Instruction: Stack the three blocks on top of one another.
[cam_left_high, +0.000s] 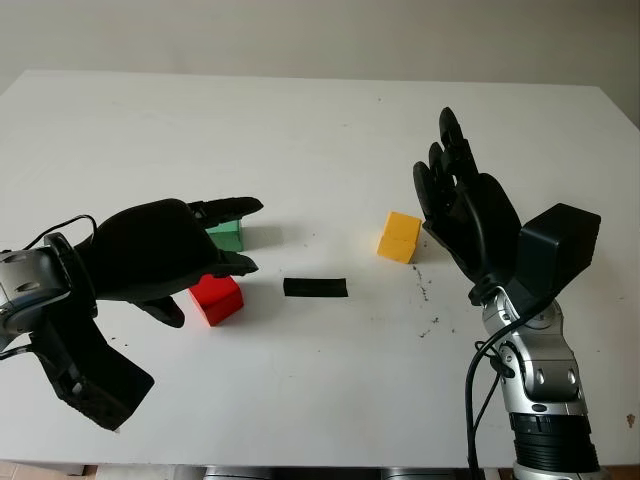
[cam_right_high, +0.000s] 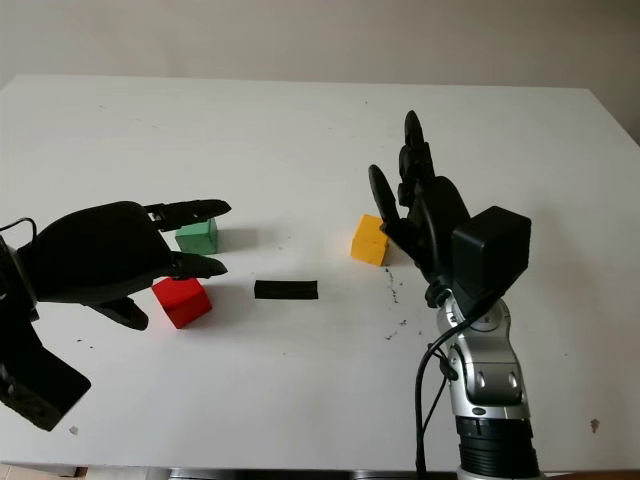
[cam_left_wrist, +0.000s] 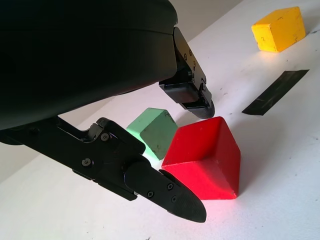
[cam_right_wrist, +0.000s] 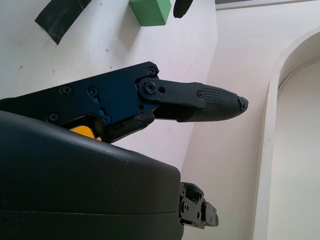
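On the white counter (cam_left_high: 320, 130) all three blocks sit separately, none stacked yet: the red block (cam_left_high: 217, 298) and the green block (cam_left_high: 227, 234) close together on our left, the yellow block (cam_left_high: 399, 237) well apart on our right, with a strip of black tape (cam_left_high: 315, 287) between. Our left hand (cam_left_high: 165, 250) hovers over the red and green pair, open, its fingers (cam_left_wrist: 165, 192) reaching past the red block without gripping it. The risk, as we judge it, lies in that crowding — closing on red could nudge green aside, or catch both blocks at once. Our right hand (cam_left_high: 465, 215) stands upright just beside the yellow block, open and holding nothing; a careless sweep there could knock it away.
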